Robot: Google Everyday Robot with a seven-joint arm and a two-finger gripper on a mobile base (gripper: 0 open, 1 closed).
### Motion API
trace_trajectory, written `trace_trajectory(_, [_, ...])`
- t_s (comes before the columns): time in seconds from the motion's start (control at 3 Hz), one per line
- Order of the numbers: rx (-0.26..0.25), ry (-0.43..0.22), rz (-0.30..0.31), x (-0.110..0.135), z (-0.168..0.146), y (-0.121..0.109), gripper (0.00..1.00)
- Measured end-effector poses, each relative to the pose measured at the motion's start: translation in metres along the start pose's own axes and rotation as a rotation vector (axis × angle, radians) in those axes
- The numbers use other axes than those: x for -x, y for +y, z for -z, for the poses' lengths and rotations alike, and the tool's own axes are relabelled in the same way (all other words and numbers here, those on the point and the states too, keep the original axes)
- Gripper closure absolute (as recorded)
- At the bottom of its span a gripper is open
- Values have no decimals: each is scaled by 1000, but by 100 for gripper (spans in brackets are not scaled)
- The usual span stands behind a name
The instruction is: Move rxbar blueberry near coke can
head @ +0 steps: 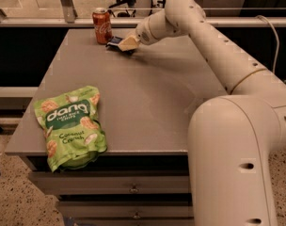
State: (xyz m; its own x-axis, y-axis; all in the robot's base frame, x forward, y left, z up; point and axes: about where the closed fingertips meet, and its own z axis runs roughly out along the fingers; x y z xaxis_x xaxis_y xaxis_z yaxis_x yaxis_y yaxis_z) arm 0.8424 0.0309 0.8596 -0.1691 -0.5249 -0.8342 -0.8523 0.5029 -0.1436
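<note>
The coke can [101, 26], red with white script and a silver top, stands upright at the far left of the grey table [147, 93]. The rxbar blueberry [114, 42], a small dark navy bar, lies low at the table surface just right of the can, a short gap apart. My gripper [126, 44] reaches in from the right and is opening at the bar's right end. Its pale fingertips [129, 42] cover that end of the bar.
A large green chip bag [70, 124] lies flat near the table's front left corner. My white arm [213, 51] crosses the table's right side, with its bulky base [237, 164] at the front right. Drawers [110, 187] sit below the table's front edge.
</note>
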Motion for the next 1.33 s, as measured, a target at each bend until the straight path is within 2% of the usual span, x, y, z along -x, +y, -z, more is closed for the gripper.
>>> trace_trajectory(0.33, [-16,-5,-12,-2,2,-5,5])
trace_trajectory(0.67, [-32,-38,-22,1,22,-12,0])
trace_trajectory(1.0, [-38,-110,-38,0,76,-28,0])
trace_trajectory(1.33, [-44,-217,-65,-16,159,-50,0])
